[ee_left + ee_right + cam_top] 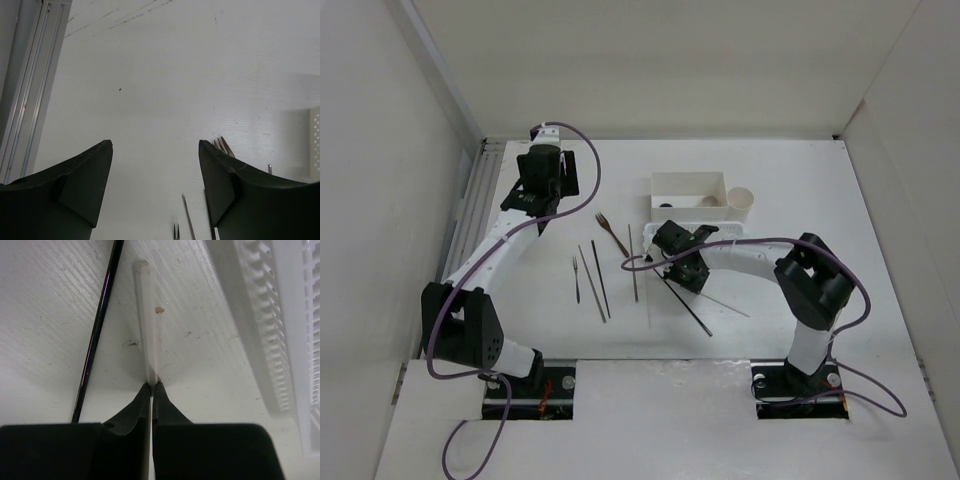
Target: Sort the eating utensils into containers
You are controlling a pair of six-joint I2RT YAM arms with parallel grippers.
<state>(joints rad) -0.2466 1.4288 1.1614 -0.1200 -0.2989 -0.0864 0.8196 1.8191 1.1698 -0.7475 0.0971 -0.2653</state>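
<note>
On the white tabletop, the perforated basket lies just beyond your right claw. Its long side runs roughly in line with the white chopstick, which that claw pinches partway along. The stick lies slantwise along the surface, with a dark chopstick beside it on the left. Your left claw hangs wide and empty, well apart; the right arm is nearer the basket.

Left gripper hangs open above a white table. A fork peeks past one finger, a chopstick tip lies between the fingers, and a metal rail runs alongside.
</note>
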